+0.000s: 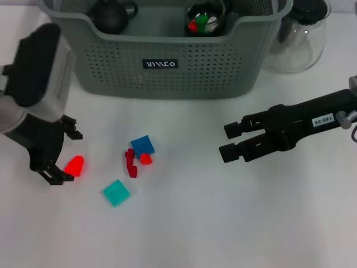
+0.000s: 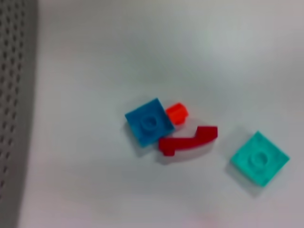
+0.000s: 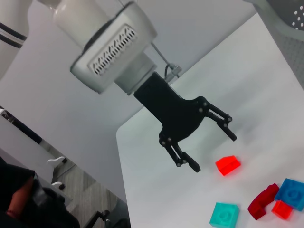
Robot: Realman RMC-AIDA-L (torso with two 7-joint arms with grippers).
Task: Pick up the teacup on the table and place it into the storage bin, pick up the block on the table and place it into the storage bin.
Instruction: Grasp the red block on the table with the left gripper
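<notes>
Red showed brightest in the head view: a small red block lay on the white table between the spread fingers of the left gripper, jaws apart and not touching it, while a blue block, an orange bit, a dark red curved piece and a teal block sat in a loose cluster to its right. The bin stood behind, already holding a dark teapot-like thing and a cup. The right gripper hung idle to the right, jaws apart. The left wrist view showed only the cluster, not the red block. In the right wrist view the block's long axis ran roughly across the gap between the open fingers, one face sloped upward. To grasp well, I judged the gripper should drop lower, centre the block, and close on its flat sides rather than the slope, keeping clear of the cluster.
</notes>
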